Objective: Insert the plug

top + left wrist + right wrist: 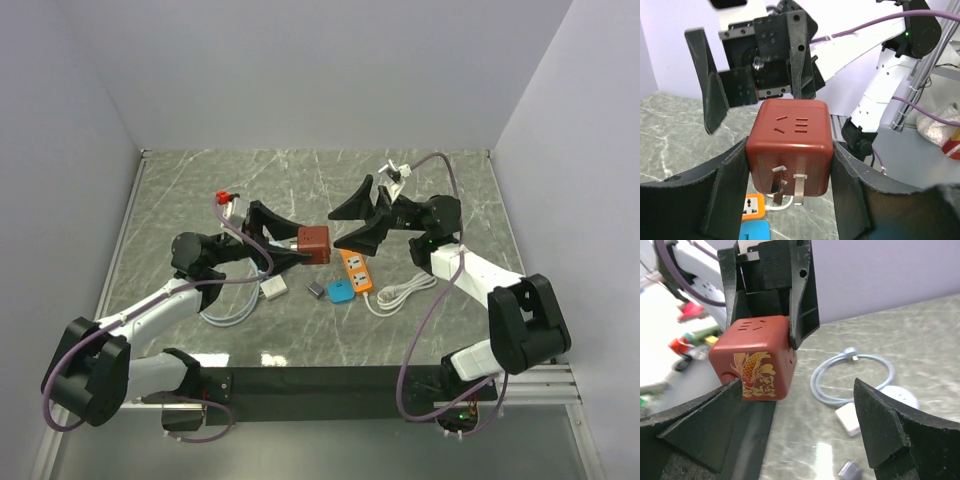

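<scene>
At the middle of the grey marble-patterned tabletop (200,180), the red-brown cube-shaped plug adapter (314,243) sits clamped between the two black fingers of the left gripper (303,247); the jaws press on its opposite side faces, about half spread; in the left wrist view the cube (790,145) shows socket slots on its top face and two metal prongs pointing down from its lower face.

The right gripper (336,228) faces the cube from the other side with its jaws spread wide and holding nothing; in its own camera the cube (752,365) shows a golden fish print and lies close to one finger (705,425), though whether it touches cannot be told.

The orange plastic power strip (356,270) lies flat on the table just right of and nearer than the cube, its white cable (400,295) coiled beside it; a small blue block (341,292), a small grey piece (316,289) and a white square charger (273,288) lie near it.
</scene>
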